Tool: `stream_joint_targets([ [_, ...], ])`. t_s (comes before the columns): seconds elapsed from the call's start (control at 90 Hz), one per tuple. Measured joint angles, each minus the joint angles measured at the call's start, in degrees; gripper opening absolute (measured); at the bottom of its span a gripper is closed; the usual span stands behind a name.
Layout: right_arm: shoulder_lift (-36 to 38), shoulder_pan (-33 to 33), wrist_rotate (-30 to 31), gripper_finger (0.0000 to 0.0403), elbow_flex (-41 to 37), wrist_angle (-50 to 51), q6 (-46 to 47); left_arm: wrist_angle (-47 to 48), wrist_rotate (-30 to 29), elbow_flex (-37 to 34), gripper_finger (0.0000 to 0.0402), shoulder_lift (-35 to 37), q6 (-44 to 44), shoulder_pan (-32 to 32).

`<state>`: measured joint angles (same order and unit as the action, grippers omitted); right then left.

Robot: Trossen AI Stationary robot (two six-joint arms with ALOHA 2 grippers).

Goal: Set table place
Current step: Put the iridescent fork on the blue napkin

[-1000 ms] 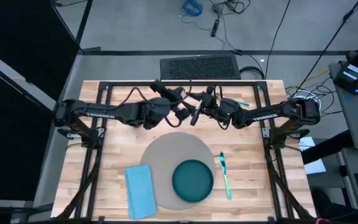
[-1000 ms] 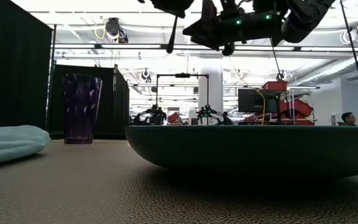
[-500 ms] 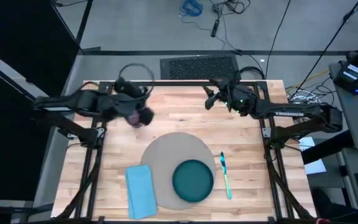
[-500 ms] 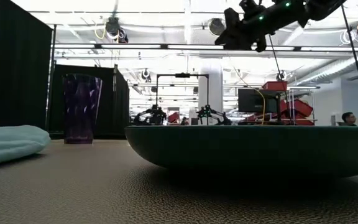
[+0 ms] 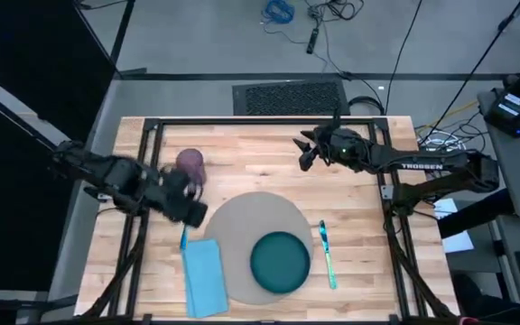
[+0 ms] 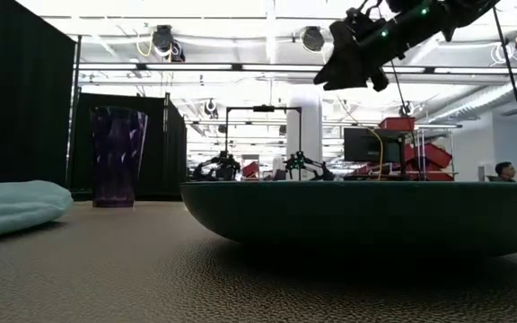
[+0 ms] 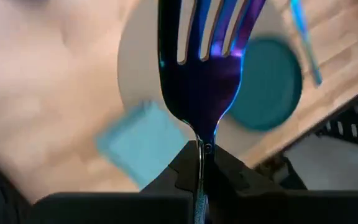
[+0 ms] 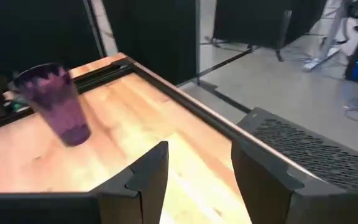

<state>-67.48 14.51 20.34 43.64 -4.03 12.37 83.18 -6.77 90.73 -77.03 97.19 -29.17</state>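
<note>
My left gripper (image 5: 190, 213) hangs over the table's left part, beside the left edge of the grey round placemat (image 5: 242, 226), shut on an iridescent blue-purple fork (image 7: 207, 68). A dark teal plate (image 5: 280, 262) sits on the near right part of the placemat. A light blue napkin (image 5: 204, 275) lies left of the placemat, and a teal utensil (image 5: 328, 255) lies right of it. A purple cup (image 5: 190, 162) stands upright at the far left. My right gripper (image 5: 305, 153) hovers open over the far middle of the table (image 5: 269, 176). My left gripper pinches the fork's neck (image 7: 201, 140), just behind the head, between its two fingers (image 7: 229, 171). The fingers lie along the fork, whose tines stick out ahead past the fingertips. The fork is lifted clear of the table, above the napkin and placemat.
Black frame bars (image 5: 269, 118) run along the table's far edge and both sides. Bare wood shows between the cup and my right gripper, and along the near right corner.
Both grippers stood close together over the far middle a second ago. My left gripper has since swung toward the table's left edge, then toward the near edge beside the placemat, carrying the fork. My right gripper has drawn back a little toward the right. The cup, plate and napkin have stayed put.
</note>
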Motion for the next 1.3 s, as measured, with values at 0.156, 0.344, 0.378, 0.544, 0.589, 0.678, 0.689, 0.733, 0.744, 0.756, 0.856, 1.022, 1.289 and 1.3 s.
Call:
stream_joint_targets([
  [0.156,0.00,-1.73,0.04,0.0150,0.00,2.94,0.80,-1.61,0.62,-3.58,0.0000,-2.11,18.89,-11.73],
  [0.344,0.00,-3.60,-3.59,0.0148,0.00,6.80,4.05,-14.09,-0.89,-9.88,0.0000,-5.91,28.31,-17.56],
  [0.378,0.00,-4.04,-4.24,0.0148,0.00,7.05,4.40,-17.14,-1.39,-11.13,0.0000,-7.03,28.28,-17.33],
  [0.544,0.17,-7.12,-4.45,0.0146,0.00,8.95,5.02,-28.01,-2.18,-15.67,0.0000,-12.42,28.43,-15.89],
  [0.589,0.31,-7.82,-4.46,0.0146,0.00,9.83,5.43,-29.58,-2.30,-16.09,0.0000,-13.54,28.48,-15.60],
  [0.678,0.67,-9.16,-4.47,0.0146,0.00,11.77,6.04,-30.07,-2.31,-16.21,0.0000,-16.67,28.48,-14.73],
  [0.689,0.69,-9.33,-4.46,0.0146,0.00,12.04,6.05,-30.07,-2.31,-16.24,0.0000,-17.06,28.48,-14.54],
  [0.733,0.88,-9.94,-4.52,0.0146,0.00,12.73,6.07,-30.12,-2.31,-16.29,0.0000,-18.33,28.46,-13.83],
  [0.744,0.99,-10.08,-4.59,0.0146,0.00,13.00,6.07,-30.14,-2.31,-16.29,0.0000,-18.61,28.46,-13.72],
  [0.756,1.10,-10.22,-4.70,0.0146,0.00,13.32,6.07,-30.16,-2.31,-16.29,0.0000,-18.90,28.46,-13.60],
  [0.856,1.95,-11.25,-5.82,0.0146,0.00,15.45,6.07,-30.65,-2.53,-16.27,0.0000,-20.25,28.50,-12.62],
  [1.022,4.39,-12.75,-5.77,0.0146,0.00,19.42,6.06,-31.59,0.06,-16.46,0.0000,-22.39,29.27,-12.04],
  [1.289,8.49,-15.61,-5.69,0.0146,0.00,24.58,5.83,-35.54,4.45,-20.86,0.0000,-23.97,30.49,-11.77],
  [1.3,8.63,-15.76,-5.67,0.0146,0.01,25.02,5.91,-35.48,4.67,-21.16,0.0000,-23.84,30.64,-11.81],
])
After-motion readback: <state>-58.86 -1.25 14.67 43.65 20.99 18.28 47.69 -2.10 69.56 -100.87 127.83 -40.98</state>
